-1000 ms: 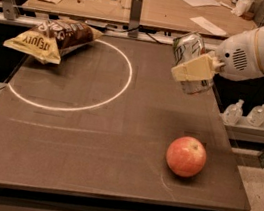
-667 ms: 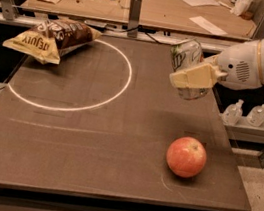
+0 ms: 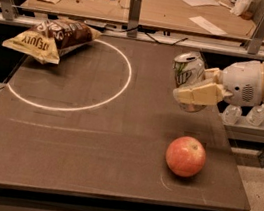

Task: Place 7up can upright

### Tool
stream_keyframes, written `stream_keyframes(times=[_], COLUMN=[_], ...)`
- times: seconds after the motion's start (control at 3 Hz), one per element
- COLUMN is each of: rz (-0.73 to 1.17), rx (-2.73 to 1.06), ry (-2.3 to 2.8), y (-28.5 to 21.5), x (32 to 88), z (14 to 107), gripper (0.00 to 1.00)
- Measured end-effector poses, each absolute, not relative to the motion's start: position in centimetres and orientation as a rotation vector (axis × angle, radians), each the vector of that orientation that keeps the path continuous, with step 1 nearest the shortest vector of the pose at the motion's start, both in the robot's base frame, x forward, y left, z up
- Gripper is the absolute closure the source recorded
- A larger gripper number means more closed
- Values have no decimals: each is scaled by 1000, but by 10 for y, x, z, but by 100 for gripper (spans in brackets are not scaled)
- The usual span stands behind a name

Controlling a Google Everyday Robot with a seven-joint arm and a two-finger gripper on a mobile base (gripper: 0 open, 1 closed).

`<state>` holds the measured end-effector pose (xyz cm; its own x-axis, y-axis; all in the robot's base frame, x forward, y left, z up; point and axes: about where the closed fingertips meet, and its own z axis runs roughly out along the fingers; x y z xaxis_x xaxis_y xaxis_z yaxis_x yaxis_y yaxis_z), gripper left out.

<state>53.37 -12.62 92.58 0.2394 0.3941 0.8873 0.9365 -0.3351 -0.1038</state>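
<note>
- Gripper (image 3: 192,85): reaches in from the frame's right edge over the far side of the table. Its two cream fingers are closed around a drink can, one across the can's near face and one behind it.
- 7up can (image 3: 187,70): in the gripper's grasp. It is silver with green lettering, top rim uppermost, standing close to vertical with a slight lean. Its lower end is low over the table; it is not touching yet.
- Table (image 3: 86,165): dark flat top directly beneath the gripper, with bare surface under and around the can.
- Apple (image 3: 185,156): red-yellow, resting on the table toward the camera from the gripper, near but apart from it and the can.
- White circle (image 3: 127,76): a line marked on the table top. Its nearest arc lies beside the gripper on the side away from the arm.
- Chip bag (image 3: 52,37): brown and yellow, lying flat across the circle's far rim, well apart from the gripper.
- Task status, judged: the can is grasped, carried and turned nearly upright. What remains is to straighten the lean, seat the base on the table and let go without tipping it.
</note>
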Motion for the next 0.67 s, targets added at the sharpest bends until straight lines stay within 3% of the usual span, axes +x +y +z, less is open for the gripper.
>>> stream_keyframes(times=[0.67], rz=[-1115], rx=[-1763], ry=[-1183], y=[-134], x=[536], z=[900], gripper=[100])
